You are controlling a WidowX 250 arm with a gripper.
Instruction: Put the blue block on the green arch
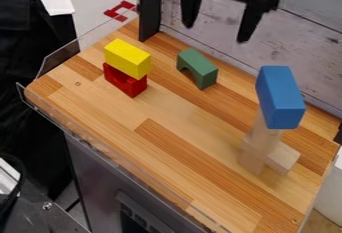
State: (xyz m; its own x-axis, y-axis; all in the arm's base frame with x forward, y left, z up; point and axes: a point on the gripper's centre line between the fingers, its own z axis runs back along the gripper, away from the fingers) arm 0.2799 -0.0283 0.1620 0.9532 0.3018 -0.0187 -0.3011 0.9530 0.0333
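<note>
The black gripper [216, 34] hangs at the far side, above the wooden worktop [167, 109], and its two fingers are wide apart, with nothing held between them. The blue block [280, 94] is on the right, high on a small tower of plain wooden blocks [268, 152]; it lies with its long side running from far to near. Under it one plain piece stands upright, and below this the other pieces are crossing. The green arch [200, 67] stands near the far edge, between the tower and the left pair of blocks, touching neither of them. In this pair, a yellow block [128, 57] rests upon a red block [123, 81]. Along the left and near sides of the worktop goes a clear plastic border [60, 59]. At the far side there is a black post [150, 9] and a wall of pale boards [307, 37].
</note>
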